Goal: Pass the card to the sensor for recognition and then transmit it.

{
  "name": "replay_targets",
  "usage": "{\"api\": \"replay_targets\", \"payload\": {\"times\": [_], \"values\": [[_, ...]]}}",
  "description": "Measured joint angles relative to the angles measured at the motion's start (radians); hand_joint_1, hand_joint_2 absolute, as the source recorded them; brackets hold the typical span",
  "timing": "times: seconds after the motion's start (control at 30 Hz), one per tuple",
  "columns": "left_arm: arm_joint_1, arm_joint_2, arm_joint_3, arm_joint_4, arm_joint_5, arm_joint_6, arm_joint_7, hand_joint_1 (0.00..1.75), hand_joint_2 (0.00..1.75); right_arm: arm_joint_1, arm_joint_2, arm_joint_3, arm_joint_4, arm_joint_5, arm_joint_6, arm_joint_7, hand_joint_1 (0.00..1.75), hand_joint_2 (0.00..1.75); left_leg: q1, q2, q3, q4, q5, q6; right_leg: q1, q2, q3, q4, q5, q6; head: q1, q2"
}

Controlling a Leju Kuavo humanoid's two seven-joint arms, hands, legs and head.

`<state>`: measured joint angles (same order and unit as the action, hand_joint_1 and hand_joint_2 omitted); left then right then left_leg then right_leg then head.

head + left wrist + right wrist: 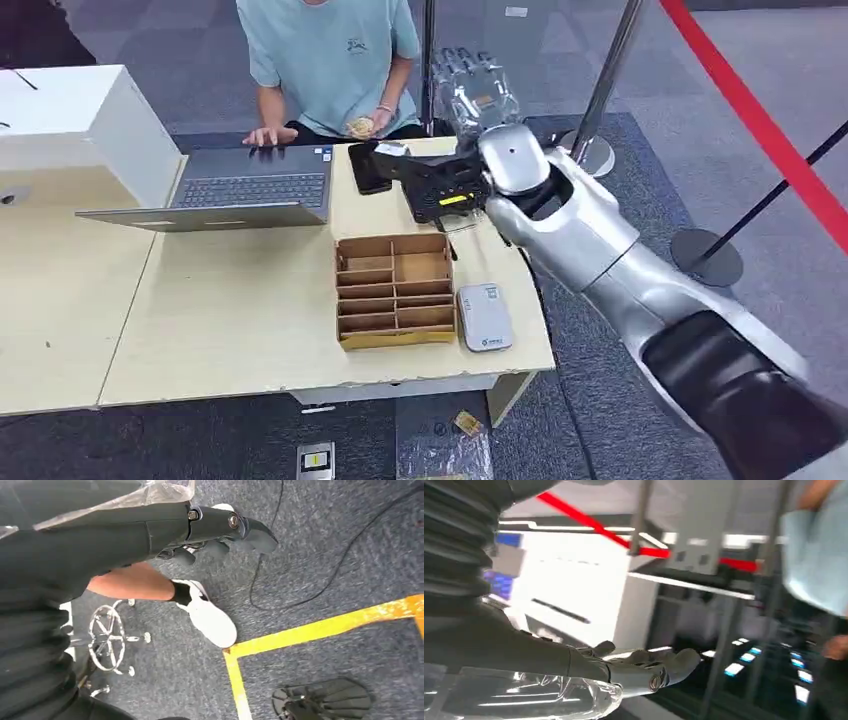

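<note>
Right arm extended forward and up, right hand [470,88] raised, fingers spread, holding nothing. Left hand [220,530] hangs low, fingers loosely curled, nothing gripped.

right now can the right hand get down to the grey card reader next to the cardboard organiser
Probably yes. The right hand is raised above the table's far edge, holding nothing, fingers apart. The grey card reader lies flat at the near right edge beside the cardboard organiser, nothing on top, so the arm could drop back to it.

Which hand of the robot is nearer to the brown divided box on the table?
Right. The right hand is raised above the table's far edge, beyond the brown divided box. The left hand hangs down over carpeted floor, away from the box.
</note>
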<state>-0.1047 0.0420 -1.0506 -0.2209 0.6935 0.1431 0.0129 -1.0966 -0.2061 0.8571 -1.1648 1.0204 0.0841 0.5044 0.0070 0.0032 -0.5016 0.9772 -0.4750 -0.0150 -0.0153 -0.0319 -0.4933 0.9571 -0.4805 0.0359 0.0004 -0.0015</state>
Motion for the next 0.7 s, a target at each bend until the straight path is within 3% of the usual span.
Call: {"api": "replay_targets", "payload": {"times": [0.07, 0.17, 0.43, 0.6, 0.7], "values": [[0.003, 0.0, 0.0, 0.0, 0.005, 0.005, -0.011, 0.0, 1.75, -0.008, -0.073, -0.023, -0.082, -0.02, 0.072, 0.023, 0.0, 1.75, 0.0, 0.0, -0.001, 0.0, 0.0, 0.0, 0.0, 0.0, 0.0, 0.0, 0.0, 0.0, 0.0, 0.0], [0.007, 0.001, 0.0, 0.0, 0.014, 0.01, -0.02, 0.0, 1.75, -0.01, -0.179, -0.059, -0.201, -0.044, 0.12, 0.046, 0.0, 1.75, 0.0, 0.002, 0.0, 0.001, -0.001, 0.001, 0.0, 0.001, 0.0, -0.001, 0.0, 0.001, 0.001, 0.0], [0.01, -0.002, 0.0, 0.0, 0.049, 0.016, -0.023, 0.0, 1.75, 0.082, -0.436, -0.171, -0.476, -0.102, 0.152, 0.118, 0.0, 1.75, 0.0, 0.005, 0.002, 0.001, -0.003, 0.001, 0.0, 0.005, 0.001, -0.002, 0.0, 0.001, -0.001, 0.0], [0.01, -0.006, 0.003, 0.0, 0.075, 0.022, -0.019, 0.0, 1.75, 0.316, -0.617, -0.332, -0.636, -0.143, 0.118, 0.135, 0.0, 1.75, 0.001, 0.004, 0.003, 0.001, -0.004, 0.002, 0.001, 0.004, 0.004, -0.004, 0.0, 0.001, 0.001, 0.0], [0.01, -0.008, 0.003, 0.0, 0.09, 0.027, -0.019, 0.0, 1.75, 0.492, -0.689, -0.461, -0.696, -0.157, 0.072, 0.129, 0.0, 1.75, 0.001, 0.006, 0.003, 0.0, -0.005, 0.002, 0.001, 0.005, 0.004, -0.004, 0.0, 0.001, 0.001, 0.0]]}}
